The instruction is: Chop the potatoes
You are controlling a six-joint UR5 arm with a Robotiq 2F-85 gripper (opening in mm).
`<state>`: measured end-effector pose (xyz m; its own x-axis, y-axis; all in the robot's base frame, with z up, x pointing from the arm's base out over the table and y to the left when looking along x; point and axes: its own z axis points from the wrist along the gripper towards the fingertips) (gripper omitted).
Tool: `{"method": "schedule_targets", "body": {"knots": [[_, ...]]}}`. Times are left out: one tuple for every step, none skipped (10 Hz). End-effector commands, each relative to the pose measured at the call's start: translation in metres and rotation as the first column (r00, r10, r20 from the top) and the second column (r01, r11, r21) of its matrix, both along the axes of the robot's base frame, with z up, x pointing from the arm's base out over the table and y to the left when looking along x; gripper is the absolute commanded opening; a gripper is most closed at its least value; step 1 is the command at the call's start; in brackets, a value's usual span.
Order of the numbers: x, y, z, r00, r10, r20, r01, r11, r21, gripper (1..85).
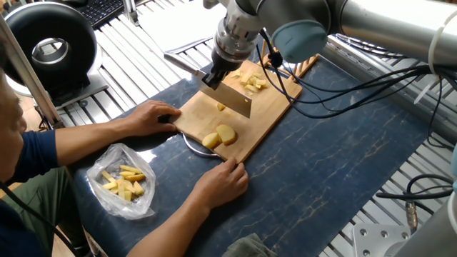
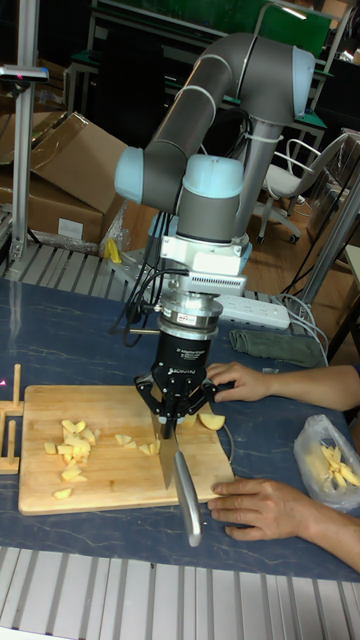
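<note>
My gripper (image 1: 216, 77) (image 2: 172, 418) is shut on a knife (image 1: 234, 100), gripping where the handle meets the blade. The blade stands edge down over the middle of the wooden cutting board (image 1: 268, 114) (image 2: 110, 485). The grey handle (image 2: 187, 500) sticks out towards the board's edge. Two larger potato chunks (image 1: 220, 135) lie at the near end of the board. One small piece (image 1: 222, 107) sits right by the blade. Several chopped potato pieces (image 1: 250, 82) (image 2: 72, 440) are heaped at the far end.
A person's hands (image 1: 153, 118) (image 1: 223, 182) hold the board's near end on both sides. A clear plastic bag of yellow pieces (image 1: 125, 182) (image 2: 330, 465) lies beside them. A wooden rack (image 1: 293, 61) stands past the board. A black round device (image 1: 50, 46) is at the back left.
</note>
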<state>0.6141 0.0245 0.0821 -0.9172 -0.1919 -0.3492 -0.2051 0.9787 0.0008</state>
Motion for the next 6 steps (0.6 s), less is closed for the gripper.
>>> {"method": "schedule_targets", "body": {"knots": [[-0.0037,0.0003,0.0026,1.000,-0.004,0.000,0.004,1.000,0.016,1.0],[-0.0048,0.0010,0.0026,1.000,-0.004,-0.002,0.004,1.000,0.019,1.0],[-0.0055,0.0006,0.0019,1.000,-0.004,-0.002,0.004,1.000,0.018,1.0],[-0.0058,-0.0004,0.0011,1.000,-0.003,0.000,0.003,1.000,0.017,1.0],[-0.0061,-0.0008,0.0009,1.000,-0.003,0.000,0.003,1.000,0.017,1.0],[-0.0064,-0.0013,0.0004,1.000,-0.001,0.000,0.001,1.000,0.017,1.0]]}}
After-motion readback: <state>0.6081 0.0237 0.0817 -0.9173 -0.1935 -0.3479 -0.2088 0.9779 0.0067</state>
